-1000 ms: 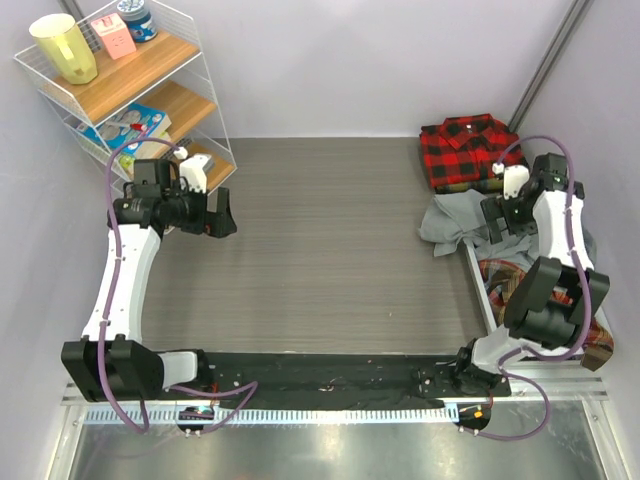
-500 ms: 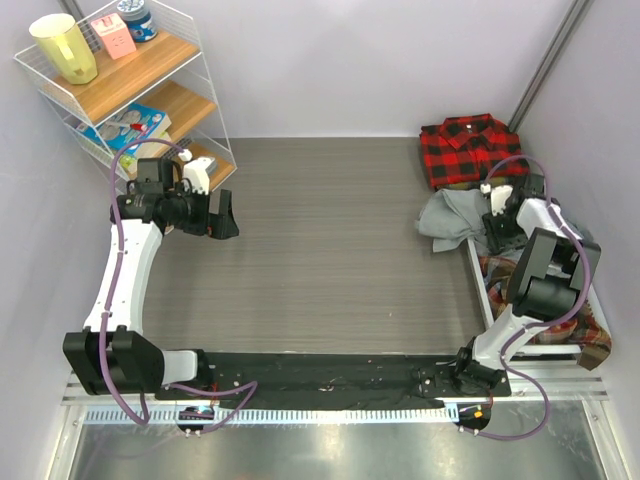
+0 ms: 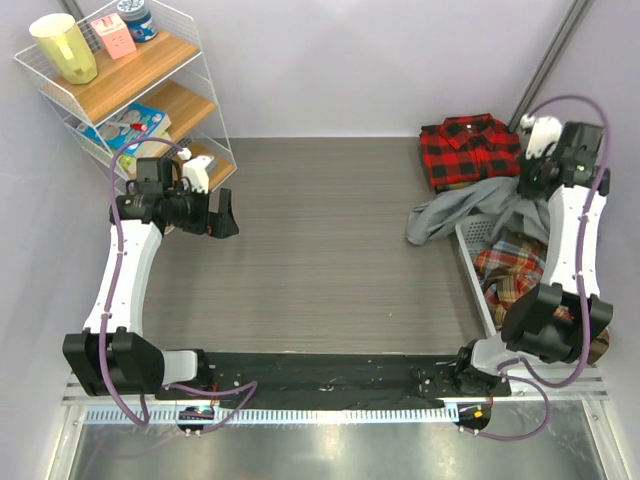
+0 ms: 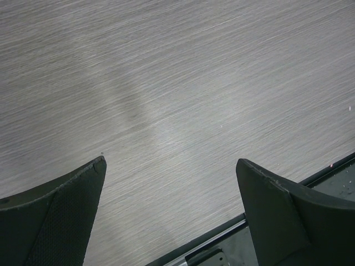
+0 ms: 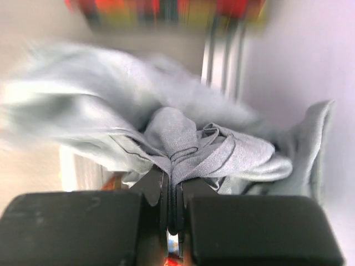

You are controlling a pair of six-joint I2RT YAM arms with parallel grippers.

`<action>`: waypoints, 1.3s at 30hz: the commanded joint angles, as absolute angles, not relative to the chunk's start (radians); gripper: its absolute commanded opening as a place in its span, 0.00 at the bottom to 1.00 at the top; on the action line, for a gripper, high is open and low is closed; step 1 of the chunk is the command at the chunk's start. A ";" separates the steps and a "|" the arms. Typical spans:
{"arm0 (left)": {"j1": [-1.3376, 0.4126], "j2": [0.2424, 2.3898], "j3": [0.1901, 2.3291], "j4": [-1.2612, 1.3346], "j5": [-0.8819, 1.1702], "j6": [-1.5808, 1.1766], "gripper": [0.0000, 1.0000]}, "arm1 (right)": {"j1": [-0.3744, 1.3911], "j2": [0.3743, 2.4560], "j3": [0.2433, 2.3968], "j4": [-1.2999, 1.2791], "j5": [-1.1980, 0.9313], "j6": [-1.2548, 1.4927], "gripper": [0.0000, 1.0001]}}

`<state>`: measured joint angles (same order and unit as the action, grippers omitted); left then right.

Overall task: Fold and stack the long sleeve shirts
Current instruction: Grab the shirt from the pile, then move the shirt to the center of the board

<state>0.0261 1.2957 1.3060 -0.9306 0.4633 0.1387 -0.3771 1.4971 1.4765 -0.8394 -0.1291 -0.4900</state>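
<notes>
- Overhead view: the white bin (image 3: 470,262) stands at the table's (image 3: 320,230) right edge and serves as the reference here. The right gripper (image 3: 527,188) is raised over the bin's far end, clamped on a bunch of the grey shirt (image 3: 455,212). The shirt hangs from it and trails over the bin's far-left corner onto the table. The high grip probably serves to draw the cloth out of the bin so it can be spread flat for folding.
- Same view: a plaid shirt (image 3: 510,270) lies crumpled inside the bin, waiting its turn. The checked shirt (image 3: 465,150) lies folded just beyond the bin's far end, likely the base of the stack.
- Same view: the left gripper (image 3: 225,212) hovers well to the left of the bin, near the wire shelf (image 3: 150,90), with its jaws spread and nothing in them. It seems parked clear of the open middle of the table where the grey shirt would be laid.
- Left wrist view: both fingers (image 4: 55,216) of the left gripper (image 4: 171,162) stand wide apart over bare table (image 4: 194,83), with no cloth between or beneath them.
- Right wrist view: the right gripper (image 5: 172,177) has its jaws pressed together on a puckered fold of the grey shirt (image 5: 183,138), which fans out from the pinch. The frame is blurred. The red band along the top may be the checked shirt (image 5: 166,8), and the pale bars nearby may be the bin's rim, though I cannot be sure. The pinch takes a thick gather, so it looks secure, but which part of the shirt it holds cannot be told.
</notes>
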 commanded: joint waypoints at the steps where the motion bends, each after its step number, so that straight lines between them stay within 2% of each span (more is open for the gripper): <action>1: 0.025 1.255 1.345 -0.879 0.454 0.126 1.00 | -0.361 1.436 1.692 -0.906 -0.319 -0.379 0.01; 3: 0.025 1.255 1.348 -0.870 0.446 0.121 1.00 | -0.310 1.443 1.781 -0.930 -0.368 -0.351 0.01; 11: 0.026 1.267 1.371 -0.871 0.430 0.088 1.00 | -0.005 1.534 2.136 -0.968 -0.325 -0.264 0.01; 17: 0.043 1.272 1.373 -0.839 0.431 0.032 1.00 | 0.175 1.612 2.354 -0.920 -0.434 -0.198 0.01; 21: 0.069 1.299 1.391 -0.830 0.483 0.006 1.00 | 0.273 1.641 2.361 -0.885 -0.508 -0.149 0.01; 24: 0.072 1.304 1.391 -0.836 0.503 0.006 1.00 | 0.383 1.652 2.223 -0.905 -0.505 -0.192 0.02; 25: 0.074 1.304 1.390 -0.836 0.508 0.015 1.00 | 0.415 1.663 2.186 -0.964 -0.500 -0.265 0.14; 26: 0.074 1.299 1.382 -0.842 0.511 0.020 1.00 | 0.496 1.686 2.107 -0.997 -0.450 -0.308 0.38; 27: 0.074 1.299 1.379 -0.842 0.515 0.024 1.00 | 0.526 1.696 2.059 -1.015 -0.407 -0.340 0.51; 31: 0.075 1.305 1.356 -0.887 0.535 0.136 1.00 | 0.516 1.681 1.850 -1.031 -0.448 -0.344 0.82; 34: 0.071 1.325 1.319 -0.920 0.510 0.227 1.00 | 0.471 1.597 1.683 -0.954 -0.462 -0.342 0.89; 39: 0.023 1.461 1.310 -0.914 0.399 0.342 0.99 | 0.361 1.624 1.534 -0.901 -0.374 -0.390 0.87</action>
